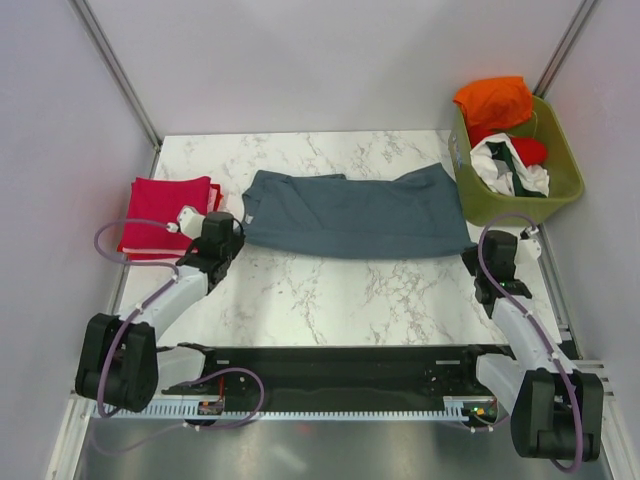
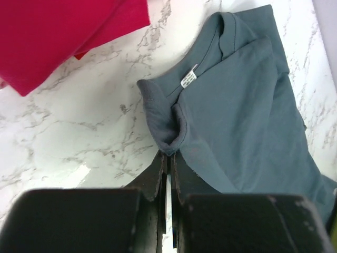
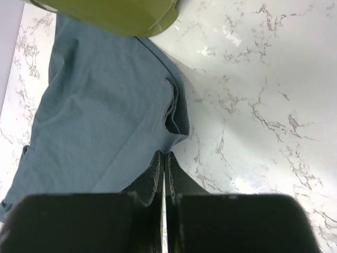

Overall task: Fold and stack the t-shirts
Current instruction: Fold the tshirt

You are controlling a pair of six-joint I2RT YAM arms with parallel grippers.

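Across the middle of your marble table [image 1: 330, 290] the blue-grey t-shirt [image 1: 355, 215] lies spread flat. Your left gripper [image 2: 167, 158] is pinched tight on bunched fabric by the collar. Your right gripper [image 3: 163, 155] is clamped on the hem corner, near the green basket [image 1: 500, 208]. The folded crimson t-shirt [image 1: 165, 210] sits at the far left, just clear of it.

Spread tee [image 1: 355, 212] between folded tee [image 1: 165, 212], basket [image 1: 510, 207]

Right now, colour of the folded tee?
Crimson red folded tee; best in top external view.
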